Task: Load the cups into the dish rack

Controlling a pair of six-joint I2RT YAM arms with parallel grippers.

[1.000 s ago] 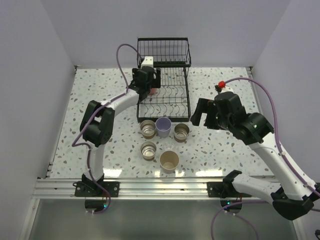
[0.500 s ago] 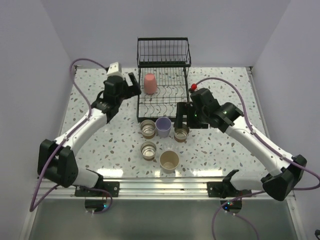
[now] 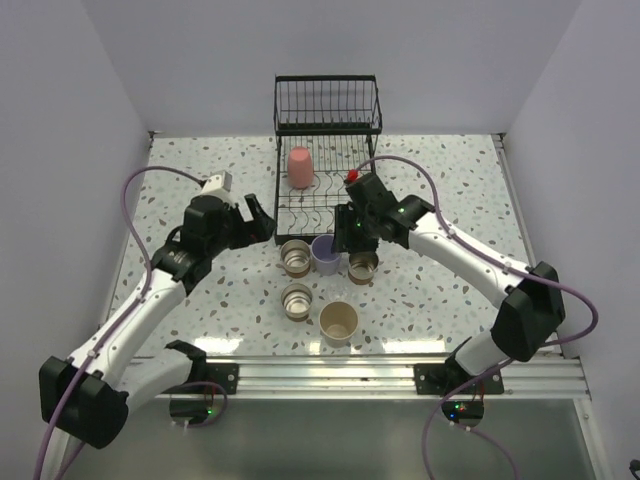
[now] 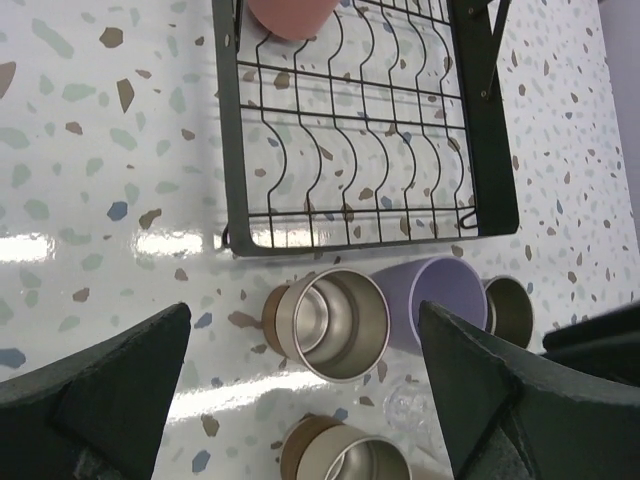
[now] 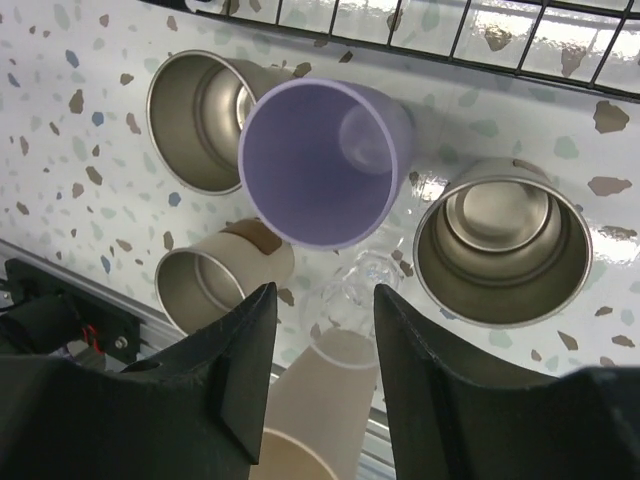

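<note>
Dish rack [image 4: 228,150] holds one cup: coral-pink cup [image 3: 299,167], upside down on the tined tray. Six cups sit upright on the table [image 3: 450,190] in front of the rack: three brown cups [image 3: 296,258], lavender cup [image 3: 324,254], beige cup [image 3: 339,322], clear cup [image 5: 352,285]. Right gripper [image 5: 325,292] is half spread over the lavender cup, nothing visibly pinched. Left gripper [image 3: 258,220] is spread wide.

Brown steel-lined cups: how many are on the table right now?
3. The left brown cup sits left of the lavender cup, the right brown cup right of it, the near brown cup beside the beige cup. None appears hidden.
</note>
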